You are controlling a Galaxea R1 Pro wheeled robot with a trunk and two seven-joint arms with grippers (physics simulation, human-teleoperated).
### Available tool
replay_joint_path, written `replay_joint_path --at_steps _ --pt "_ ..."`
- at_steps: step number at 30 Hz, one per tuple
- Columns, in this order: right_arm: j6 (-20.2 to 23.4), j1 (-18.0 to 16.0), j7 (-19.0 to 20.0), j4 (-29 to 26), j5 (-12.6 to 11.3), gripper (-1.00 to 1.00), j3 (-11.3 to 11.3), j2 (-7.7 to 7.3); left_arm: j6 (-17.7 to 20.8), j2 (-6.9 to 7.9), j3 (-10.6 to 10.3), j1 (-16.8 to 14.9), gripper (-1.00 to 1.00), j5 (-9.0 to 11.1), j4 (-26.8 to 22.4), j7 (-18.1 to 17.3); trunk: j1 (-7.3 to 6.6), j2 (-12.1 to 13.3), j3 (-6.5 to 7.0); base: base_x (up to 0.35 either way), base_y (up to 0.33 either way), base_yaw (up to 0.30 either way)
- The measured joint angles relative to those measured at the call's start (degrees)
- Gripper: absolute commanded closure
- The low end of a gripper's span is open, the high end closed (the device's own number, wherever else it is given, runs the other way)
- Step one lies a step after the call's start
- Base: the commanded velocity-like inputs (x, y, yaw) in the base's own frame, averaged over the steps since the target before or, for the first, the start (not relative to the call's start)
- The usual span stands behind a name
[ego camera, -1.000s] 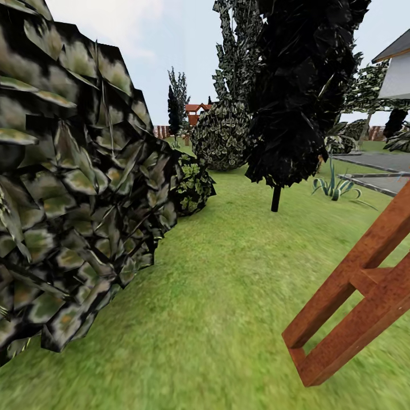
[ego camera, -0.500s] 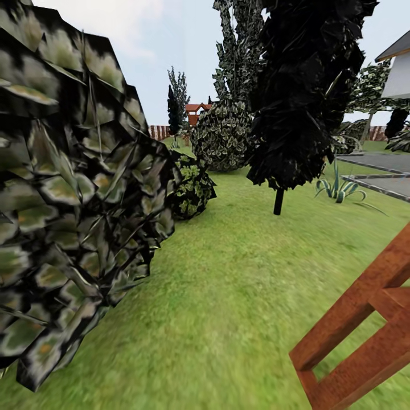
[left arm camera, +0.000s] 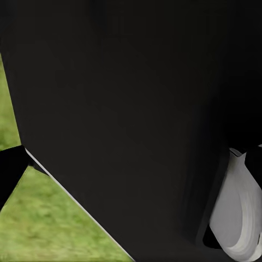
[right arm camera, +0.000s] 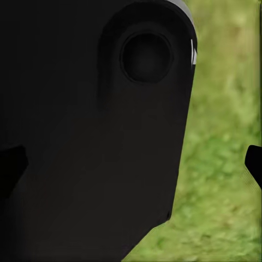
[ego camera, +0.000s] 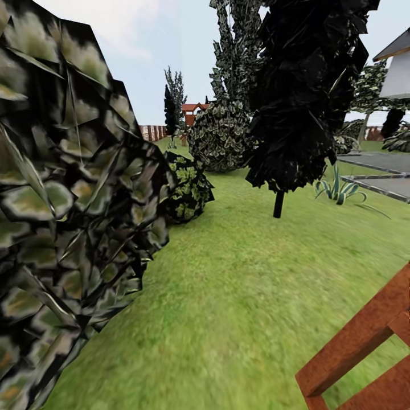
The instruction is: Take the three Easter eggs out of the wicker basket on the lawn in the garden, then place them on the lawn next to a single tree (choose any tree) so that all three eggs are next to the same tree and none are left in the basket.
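with neither hand's grip readable past dark housings, the drive called for steering over the lawn (ego camera: pixel 239 285) between the leafy bush (ego camera: pixel 68 216) and the wooden frame (ego camera: pixel 364 347) beside it.

Open lawn (ego camera: pixel 245 285) straight ahead, a broad green lane running up the middle. Hemmed hard on the left by a big leafy bush (ego camera: pixel 68 216), its foliage crowding close. Smaller shrub (ego camera: pixel 188 188) just beyond it, edging the lane. Dark narrow tree (ego camera: pixel 307 97) standing mid-lawn on a thin trunk, round bush (ego camera: pixel 219 139) behind. Spiky plant (ego camera: pixel 339 191) near the paved strip (ego camera: pixel 381 171) on the right. Brown wooden frame (ego camera: pixel 364 353) jutting in low right. Dark robot body (left arm camera: pixel 136 109) blocking most of the left wrist view; likewise a black casing (right arm camera: pixel 93 125) in the right wrist view, grass beside.
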Motion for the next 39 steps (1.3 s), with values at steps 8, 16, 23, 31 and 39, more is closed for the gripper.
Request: replay_joint_path --at_steps 8,16,23,31,39 --pt "0.0 0.0 0.01 0.0 0.01 -1.0 0.0 0.0 -0.2 0.0 -0.13 0.0 -1.0 0.0 -0.01 0.0 0.03 0.0 0.0 0.113 0.0 -0.288" --pt "0.0 0.0 -0.07 0.0 -0.03 -1.0 -0.07 0.0 -0.19 0.0 0.02 0.0 -1.0 0.05 -0.01 0.0 0.01 0.0 0.0 0.07 0.0 -0.073" --pt "0.0 0.0 -0.07 0.0 -0.03 -1.0 0.0 0.0 -0.08 0.0 0.09 0.0 -1.0 0.05 0.0 0.0 0.0 0.0 0.0 0.316 0.0 -0.001" --pt "0.0 0.0 -0.06 0.0 -0.03 -1.0 0.0 0.0 -0.08 0.0 0.08 0.0 -1.0 0.0 0.0 0.0 0.0 0.0 0.0 0.334 0.0 -0.002" --pt "0.0 0.0 0.14 0.0 0.03 -1.0 0.0 0.0 -0.15 0.0 -0.11 0.0 -1.0 0.0 0.0 0.0 0.02 0.0 0.0 0.271 0.0 -0.206"
